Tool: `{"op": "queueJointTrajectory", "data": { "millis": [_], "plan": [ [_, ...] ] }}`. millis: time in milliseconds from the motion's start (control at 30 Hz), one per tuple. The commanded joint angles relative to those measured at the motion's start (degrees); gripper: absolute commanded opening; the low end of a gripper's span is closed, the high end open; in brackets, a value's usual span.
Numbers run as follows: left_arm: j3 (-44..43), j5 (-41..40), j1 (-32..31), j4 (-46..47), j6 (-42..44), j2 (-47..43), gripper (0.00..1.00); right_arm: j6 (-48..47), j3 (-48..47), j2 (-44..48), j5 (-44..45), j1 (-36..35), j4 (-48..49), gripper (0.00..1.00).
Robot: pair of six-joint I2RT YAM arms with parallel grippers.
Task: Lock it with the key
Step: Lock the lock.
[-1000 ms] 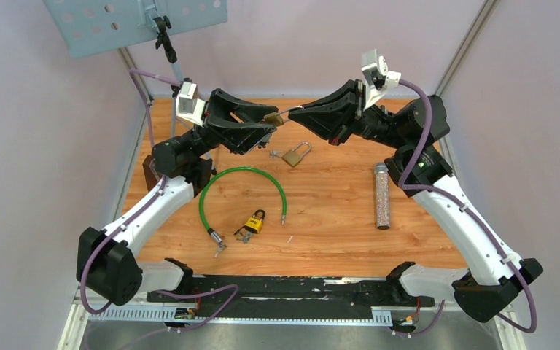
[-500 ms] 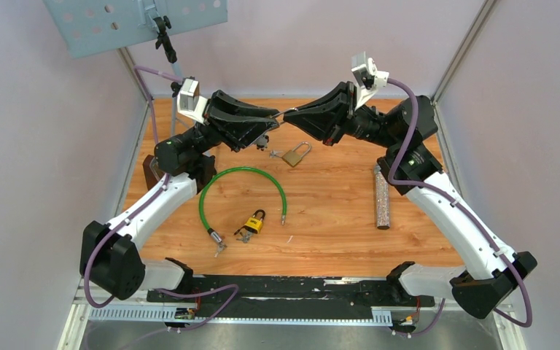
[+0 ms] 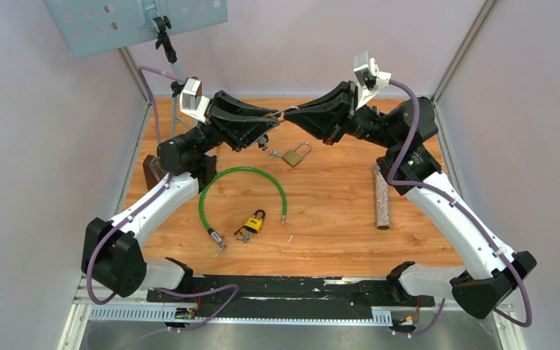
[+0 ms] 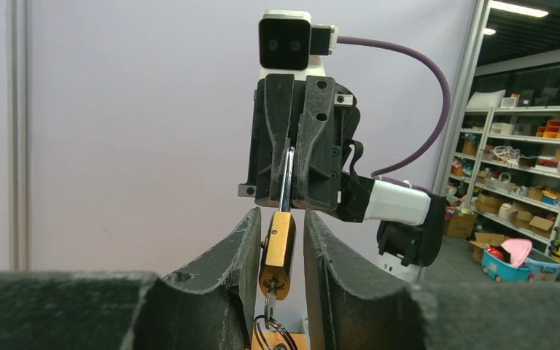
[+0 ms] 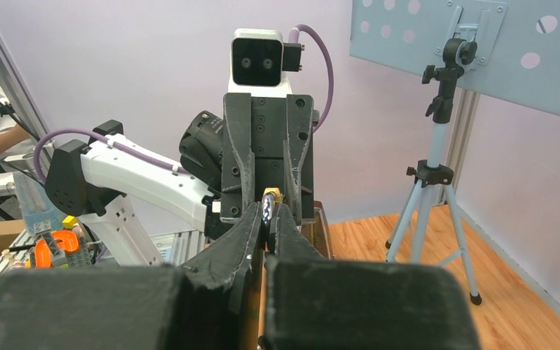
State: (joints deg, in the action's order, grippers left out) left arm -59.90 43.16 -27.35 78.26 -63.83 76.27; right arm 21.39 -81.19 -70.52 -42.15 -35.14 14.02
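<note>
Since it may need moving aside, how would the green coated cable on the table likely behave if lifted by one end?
The green coated cable lies in a smooth arch, so it is probably springy rather than limp and would swing. Its metal end fitting likely weighs that end down.

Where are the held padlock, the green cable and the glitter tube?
held padlock (image 4: pixel 278 248): left wrist view, on its brass body.
green cable (image 3: pixel 244 170): top view, top of its arc.
glitter tube (image 3: pixel 383 197): top view, middle of its length.
</note>
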Motion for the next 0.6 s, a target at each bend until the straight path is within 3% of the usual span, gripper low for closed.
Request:
{"op": "queueJointTrajectory", "data": {
  "millis": [0, 367, 567],
  "plan": [
    [0.2, -0.5, -0.2, 2.8, -1.4, 0.7, 0.34, 0.4, 0.1, 0.9, 1.2, -0.3, 3.8, 0.00],
    [1.3, -1.8, -0.2, 3.1, -1.1, 1.2, 0.23, -0.1, 0.3, 1.2, 1.7, -0.3, 3.6, 0.00],
    [1.7, -2.7, -0.2, 3.2, -1.2, 1.1, 0.35, -0.5, 0.6, 1.3, 1.8, -0.2, 3.0, 0.00]
  ]
}}
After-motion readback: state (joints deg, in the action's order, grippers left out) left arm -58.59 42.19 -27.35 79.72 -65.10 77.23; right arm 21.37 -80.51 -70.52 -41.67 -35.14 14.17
